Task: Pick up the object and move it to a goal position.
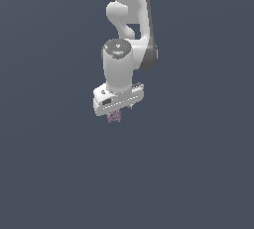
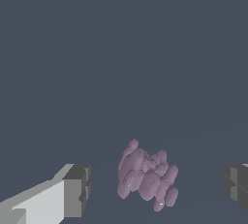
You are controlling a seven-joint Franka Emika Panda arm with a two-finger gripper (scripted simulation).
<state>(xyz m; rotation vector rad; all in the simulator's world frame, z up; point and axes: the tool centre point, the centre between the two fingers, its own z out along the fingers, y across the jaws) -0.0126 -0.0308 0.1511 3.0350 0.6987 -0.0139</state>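
Note:
The object (image 2: 147, 177) is a small pinkish-purple lump made of many rounded blobs. In the wrist view it lies between my two dark finger pads (image 2: 77, 189), with a clear gap on each side, so my gripper (image 2: 157, 189) is open around it without touching it. In the exterior view the white arm points straight down, and the object (image 1: 115, 117) peeks out just below the gripper (image 1: 119, 113), mostly hidden by the hand.
A plain dark blue-grey surface (image 1: 198, 173) fills both views, with no other objects or edges showing.

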